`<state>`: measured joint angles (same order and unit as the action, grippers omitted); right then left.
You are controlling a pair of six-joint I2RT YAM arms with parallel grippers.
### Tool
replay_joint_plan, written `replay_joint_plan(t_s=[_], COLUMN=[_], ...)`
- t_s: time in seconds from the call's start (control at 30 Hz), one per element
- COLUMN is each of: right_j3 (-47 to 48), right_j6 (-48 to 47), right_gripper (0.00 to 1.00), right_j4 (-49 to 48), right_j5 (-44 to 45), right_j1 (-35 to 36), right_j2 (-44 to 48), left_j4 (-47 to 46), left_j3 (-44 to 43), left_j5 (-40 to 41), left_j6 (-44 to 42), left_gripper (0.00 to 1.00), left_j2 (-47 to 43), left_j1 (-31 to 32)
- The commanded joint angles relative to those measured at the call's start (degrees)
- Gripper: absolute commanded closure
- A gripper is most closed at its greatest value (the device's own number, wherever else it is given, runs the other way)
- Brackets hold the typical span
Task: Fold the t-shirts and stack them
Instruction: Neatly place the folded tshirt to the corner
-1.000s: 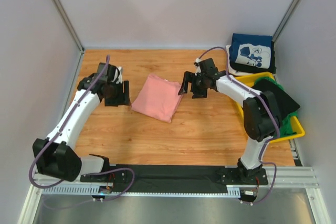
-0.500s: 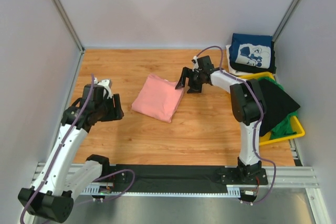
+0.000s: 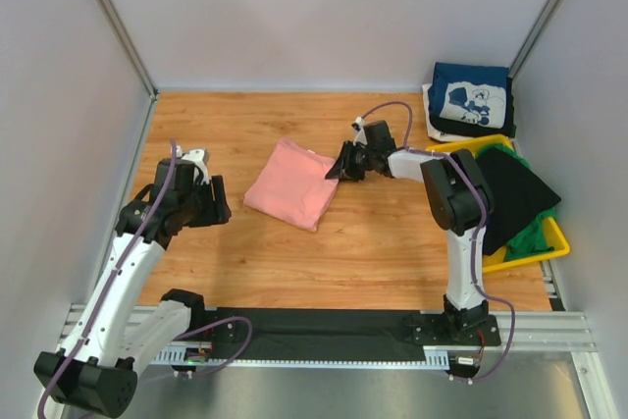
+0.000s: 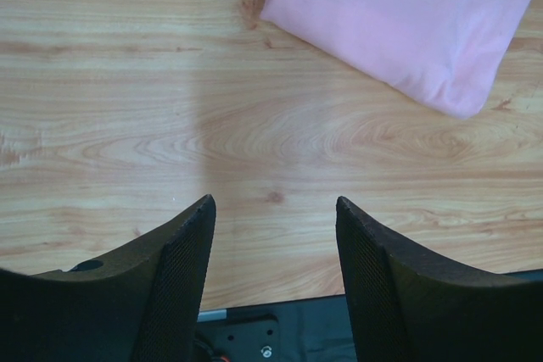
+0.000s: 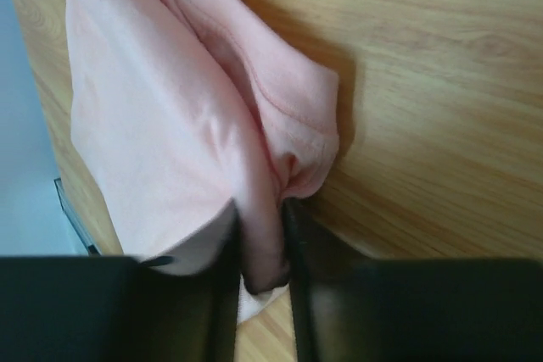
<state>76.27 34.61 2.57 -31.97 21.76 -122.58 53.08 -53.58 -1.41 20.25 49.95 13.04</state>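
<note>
A folded salmon-pink t-shirt (image 3: 291, 183) lies on the wooden table (image 3: 294, 242) at centre. My right gripper (image 3: 339, 168) is at its right edge, shut on a pinch of the pink t-shirt (image 5: 170, 125), the cloth squeezed between the black fingers (image 5: 327, 294). My left gripper (image 3: 211, 205) hovers to the left of the shirt, open and holding nothing. In the left wrist view the pink t-shirt (image 4: 407, 14) lies well ahead of the left gripper (image 4: 276, 209). A folded navy t-shirt with a white print (image 3: 470, 97) tops a stack at the back right.
A yellow bin (image 3: 549, 242) at the right edge holds black (image 3: 515, 193) and green (image 3: 530, 233) cloth. Grey walls close in the table on three sides. A black rail (image 3: 314, 326) runs along the near edge.
The right gripper moved left to the pink shirt's edge and closed on it. The left arm drew back toward the near left early on, then stayed still.
</note>
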Motion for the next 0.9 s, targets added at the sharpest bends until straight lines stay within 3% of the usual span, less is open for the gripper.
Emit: replay_joint_plan(t_s=[0.0, 0.07, 0.23, 0.37, 0.47, 0.7, 0.87], right_j3=[-5.4, -5.0, -0.5, 5.8, 8.9, 11.1, 13.9], right_j6=[1.3, 0.0, -7.7, -15.9, -20.9, -33.4, -38.6], right_gripper=[0.88, 1.00, 1.00, 1.00, 1.00, 1.00, 1.00], right_j4=[0.2, 1.7, 13.2, 27.1, 31.5, 34.9, 34.9], right_j5=[1.7, 1.7, 7.4, 17.5, 21.2, 31.2, 28.6], right_j1=[1.2, 1.1, 0.6, -0.6, -2.4, -7.0, -13.0], right_j2=[-1.1, -0.5, 5.9, 11.2, 15.2, 24.3, 28.5], left_j4=[-1.8, -1.8, -1.9, -2.2, -2.3, -2.5, -2.5], left_j3=[0.1, 0.1, 0.3, 0.5, 0.5, 0.7, 0.7], left_j5=[0.1, 0.2, 0.2, 0.1, -0.1, -0.5, -0.7], left_j6=[0.1, 0.2, 0.2, 0.1, 0.0, 0.0, -0.1], left_gripper=[0.34, 0.34, 0.35, 0.36, 0.36, 0.37, 0.38], left_j2=[-0.4, -0.6, -1.6, -2.1, -2.1, -2.2, -2.1], left_j1=[0.1, 0.1, 0.1, 0.1, 0.1, 0.1, 0.1])
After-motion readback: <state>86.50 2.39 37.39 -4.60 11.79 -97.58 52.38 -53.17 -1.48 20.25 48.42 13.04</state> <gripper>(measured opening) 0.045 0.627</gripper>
